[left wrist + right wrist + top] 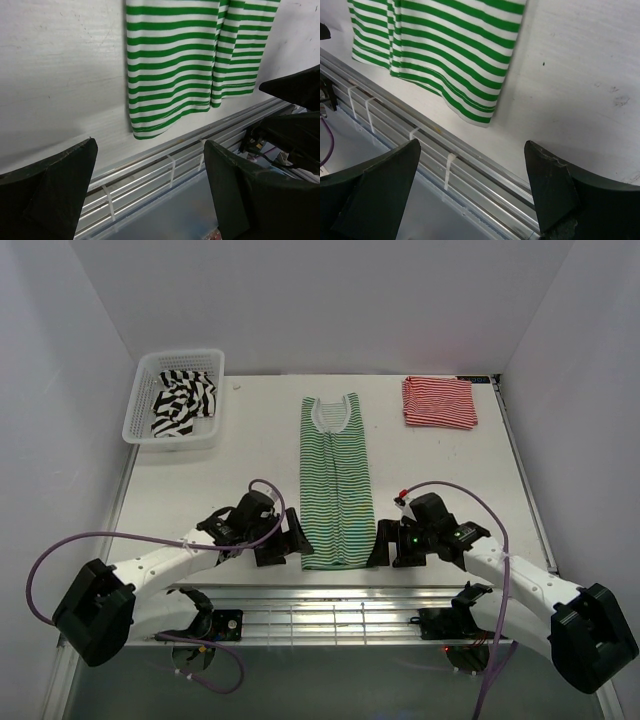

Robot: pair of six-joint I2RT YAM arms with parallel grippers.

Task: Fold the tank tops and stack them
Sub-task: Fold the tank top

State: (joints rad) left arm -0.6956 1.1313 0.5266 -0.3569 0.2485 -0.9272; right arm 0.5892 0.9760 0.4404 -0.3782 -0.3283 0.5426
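red-and-white thin-striped fabric tank top (438, 402) folded, upper right. green-and-white striped fabric top (335, 485) centre frame, folded lengthwise, cross folds left. black-and-white broad-striped top (184, 403) crumpled in white plastic mesh basket (140, 400), upper left. left gripper (297, 543) and right gripper (383, 545) both released, empty, flanking the green hem.

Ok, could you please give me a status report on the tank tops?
Left gripper, right gripper open, empty, flanking green top at near hem. Red top folded, far right; black-and-white top in basket. Nothing in the way.
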